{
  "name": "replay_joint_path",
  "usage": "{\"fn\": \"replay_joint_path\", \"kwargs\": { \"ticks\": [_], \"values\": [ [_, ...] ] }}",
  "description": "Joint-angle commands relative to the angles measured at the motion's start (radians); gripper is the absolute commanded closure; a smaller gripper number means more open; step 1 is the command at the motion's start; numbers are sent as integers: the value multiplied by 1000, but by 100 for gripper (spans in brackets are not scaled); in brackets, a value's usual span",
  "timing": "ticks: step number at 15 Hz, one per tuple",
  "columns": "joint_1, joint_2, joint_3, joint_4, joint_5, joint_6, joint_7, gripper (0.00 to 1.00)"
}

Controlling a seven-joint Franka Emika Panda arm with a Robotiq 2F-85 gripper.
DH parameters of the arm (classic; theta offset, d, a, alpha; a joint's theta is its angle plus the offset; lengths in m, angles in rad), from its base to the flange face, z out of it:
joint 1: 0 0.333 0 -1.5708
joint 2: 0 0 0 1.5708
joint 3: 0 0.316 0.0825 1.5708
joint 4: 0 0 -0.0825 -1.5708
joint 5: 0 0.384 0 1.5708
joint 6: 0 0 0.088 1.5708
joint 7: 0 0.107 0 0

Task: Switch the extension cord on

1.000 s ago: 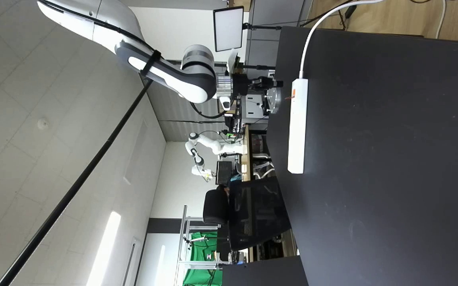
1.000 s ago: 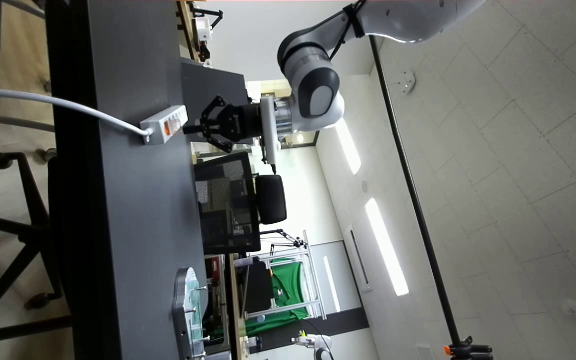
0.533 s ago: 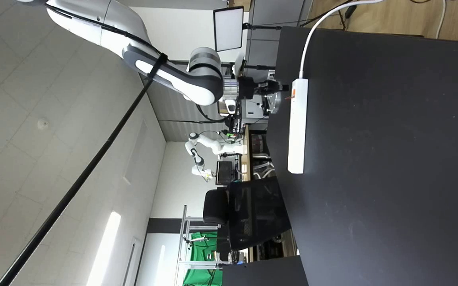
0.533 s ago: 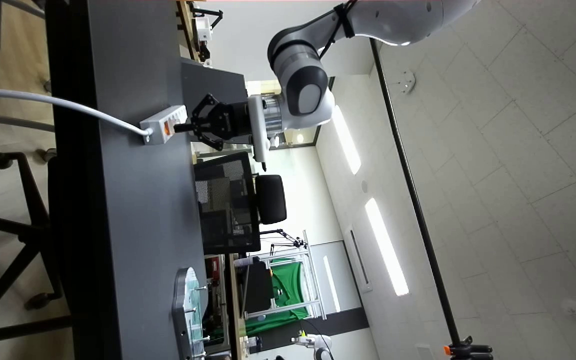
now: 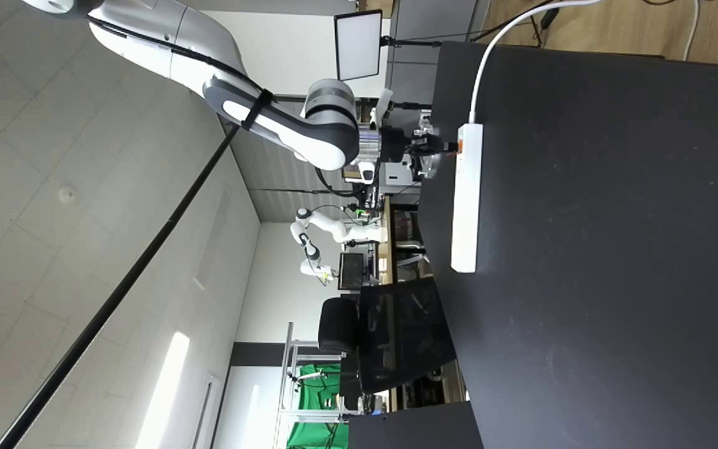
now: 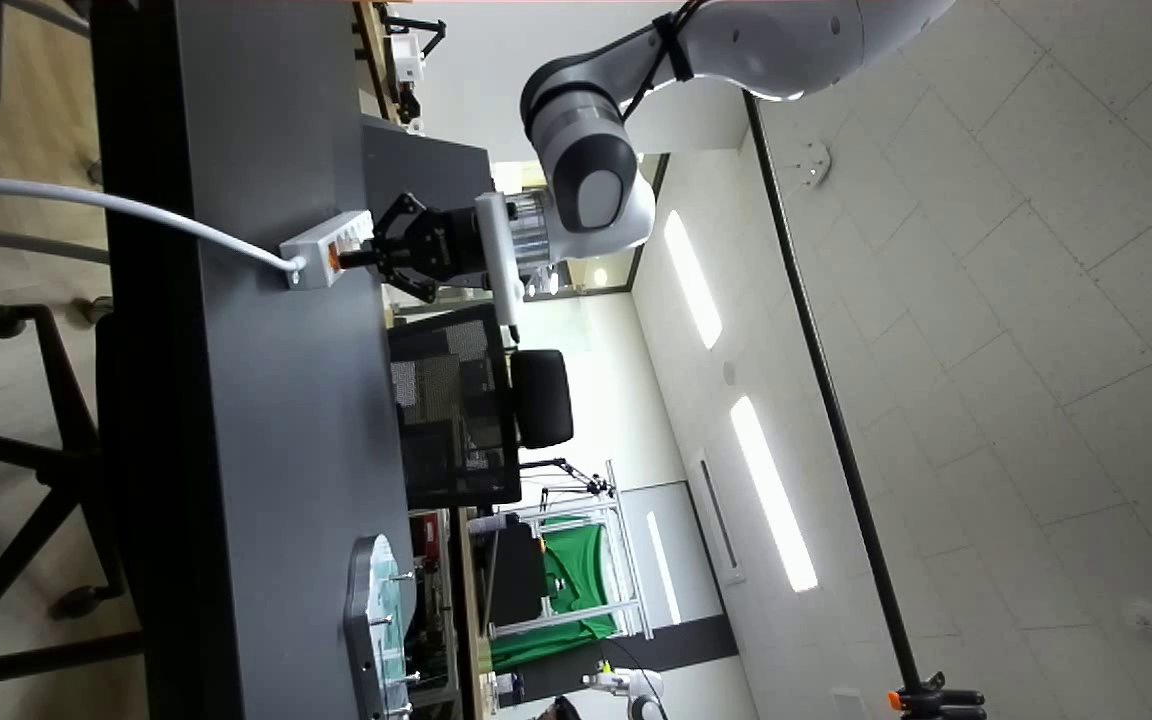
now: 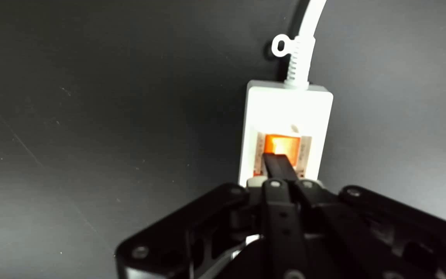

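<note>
The extension cord (image 5: 467, 212) is a long white power strip lying on the dark table. It also shows in an exterior view (image 6: 308, 266) and, partly, in the wrist view (image 7: 290, 108). Its orange switch (image 7: 287, 145) sits near the cable end and has a bright yellow patch; I cannot tell if it is lit. My gripper (image 7: 276, 155) is shut and empty, fingers pressed together. In both exterior views its tips (image 5: 456, 147) (image 6: 344, 259) are at the switch, touching or almost touching. The fingers hide the lower part of the switch and the sockets in the wrist view.
The white cable (image 5: 482, 68) runs from the strip over the table edge. The dark table (image 5: 614, 249) spreads around the strip. A round clear-topped device (image 6: 376, 620) stands on the table. A black mesh chair (image 6: 451, 410) stands beyond the table edge.
My shut gripper has come down toward the strip, from just above it to the orange switch. The strip and its cable have not moved.
</note>
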Motion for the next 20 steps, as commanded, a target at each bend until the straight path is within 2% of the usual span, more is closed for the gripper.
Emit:
{"fn": "replay_joint_path", "kwargs": {
  "ticks": [1,8,20],
  "values": [
    [-34,26,30,35,19,0,4,100],
    [-34,44,9,65,14,-41,50,100],
    [-38,23,16,43,22,-37,93,100]
  ]
}}
